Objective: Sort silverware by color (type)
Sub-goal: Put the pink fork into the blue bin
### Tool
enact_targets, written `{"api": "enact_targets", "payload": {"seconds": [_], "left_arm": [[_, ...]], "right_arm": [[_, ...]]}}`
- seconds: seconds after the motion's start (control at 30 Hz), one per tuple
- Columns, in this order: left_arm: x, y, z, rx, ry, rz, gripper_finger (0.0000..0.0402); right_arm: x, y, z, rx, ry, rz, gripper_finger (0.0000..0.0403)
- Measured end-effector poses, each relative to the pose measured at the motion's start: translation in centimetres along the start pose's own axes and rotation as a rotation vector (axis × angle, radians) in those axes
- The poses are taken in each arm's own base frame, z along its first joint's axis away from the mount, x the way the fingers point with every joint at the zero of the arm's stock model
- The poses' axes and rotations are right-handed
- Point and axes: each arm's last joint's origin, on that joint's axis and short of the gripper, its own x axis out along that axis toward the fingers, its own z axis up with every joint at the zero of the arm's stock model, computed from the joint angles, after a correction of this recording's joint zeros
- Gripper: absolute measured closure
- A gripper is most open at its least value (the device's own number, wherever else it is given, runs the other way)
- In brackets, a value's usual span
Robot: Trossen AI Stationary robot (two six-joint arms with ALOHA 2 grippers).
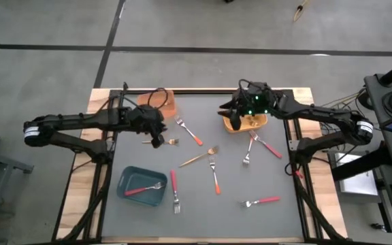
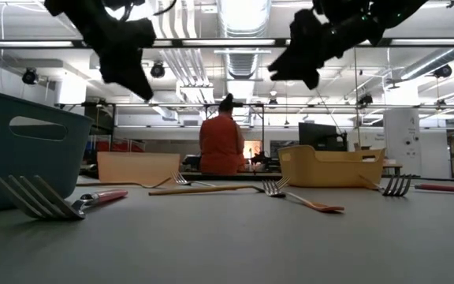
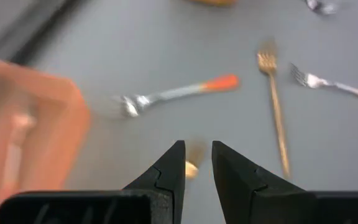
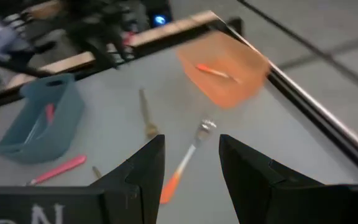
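Note:
Several forks lie flat on the grey mat: an orange-handled one (image 1: 189, 131), a gold one (image 1: 198, 158), another orange one (image 1: 214, 175), red ones (image 1: 174, 190) (image 1: 260, 201) (image 1: 267, 146). A short gold fork (image 1: 171, 142) lies beneath my left gripper (image 1: 156, 141), which hangs raised above the mat (image 2: 136, 83), fingers a narrow gap apart (image 3: 197, 155); a gold end (image 3: 191, 168) shows below that gap. My right gripper (image 1: 233, 121) hovers open over the yellow-orange bin (image 1: 256, 124), empty in its wrist view (image 4: 191, 155).
The orange bin (image 1: 167, 102) at the far left holds an orange-handled fork (image 4: 215, 72). The teal bin (image 1: 141, 199) near the left edge holds a red fork (image 1: 145, 188). A person (image 2: 221, 142) stands in the room beyond the table. The near middle of the mat has free room.

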Motion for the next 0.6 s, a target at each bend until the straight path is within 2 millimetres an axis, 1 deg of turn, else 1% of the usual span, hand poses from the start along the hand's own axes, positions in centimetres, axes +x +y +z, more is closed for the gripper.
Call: {"api": "enact_targets", "payload": {"seconds": [0.17, 0.27, 0.4, 0.6], "left_arm": [[1.1, 0.1, -1.7, -0.056, 0.071, -0.035, 0.0339], [1.5, 0.2, -2.6, -0.080, 0.105, -0.026, 0.0339], [1.8, 0.3, -3.0, -0.119, 0.120, -0.021, 0.0339], [1.8, 0.1, -3.1, -0.173, 0.134, -0.048, 0.0339]], "right_arm": [[0.7, 2.1, -0.3, -0.158, -0.047, 0.078, 0.0259], [0.8, 2.7, -0.5, -0.187, -0.045, 0.098, 0.0259], [0.8, 2.9, -0.6, -0.174, -0.042, 0.105, 0.0259], [0.8, 2.9, -0.6, -0.151, -0.042, 0.103, 0.0259]]}}
